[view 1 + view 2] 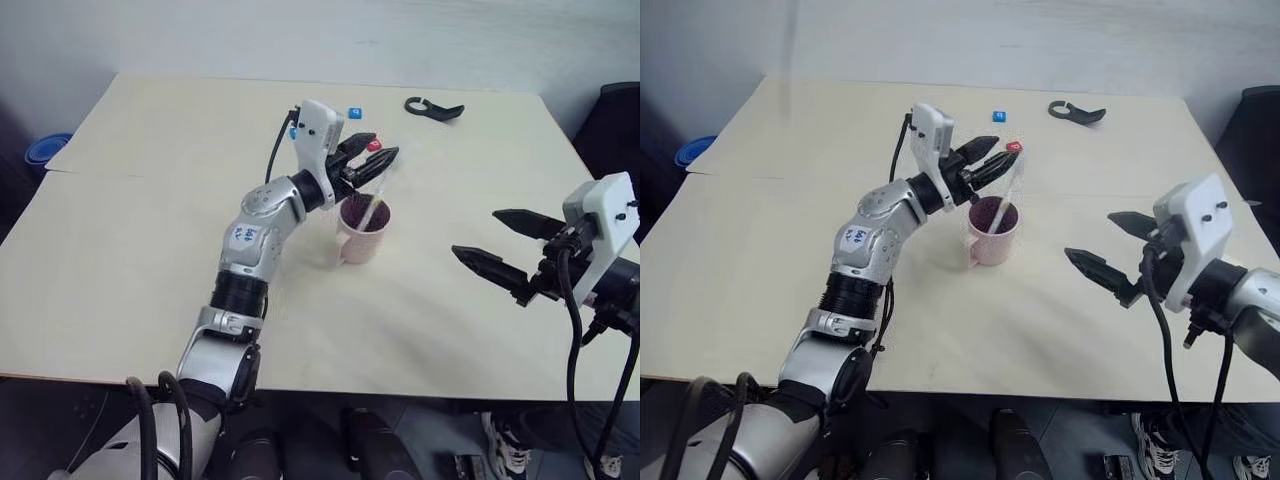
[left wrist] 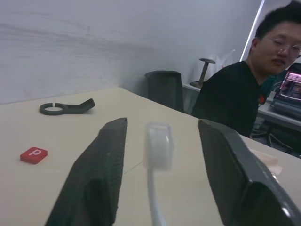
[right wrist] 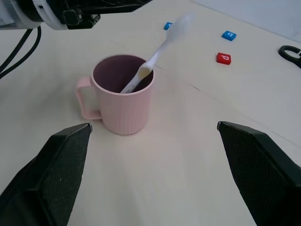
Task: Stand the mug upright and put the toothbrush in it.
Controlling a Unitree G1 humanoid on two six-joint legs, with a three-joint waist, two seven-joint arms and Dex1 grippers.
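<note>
Spreading across most of the head views, the pale table (image 1: 130, 230) carried everything, and on it the job looked all but finished. The left arm reached up from the lower left toward the middle of the frame, and the left gripper (image 1: 368, 160) hung just above the mug's rim with its jaws parted and the toothbrush head standing between them, touching neither as far as the left wrist view showed. The right gripper (image 1: 508, 245), at the right edge of the frame and well apart from the mug, stood wide and empty. Just right of centre, the mug (image 1: 362, 230) was upright on the table, its handle toward the left and its dark inside facing up. The toothbrush (image 3: 155, 56) leaned inside it, handle end down against the inner wall and bristle head (image 2: 158, 145) slanting up past the rim. So the mug had been stood up and the brush was in; what seemed left was for the left arm to draw clear without catching the brush and tipping the mug. Small clutter lay at the upper edge of the table: a black ring tool (image 1: 433, 108), a red tile (image 3: 224, 58) and blue tiles (image 3: 228, 35).
</note>
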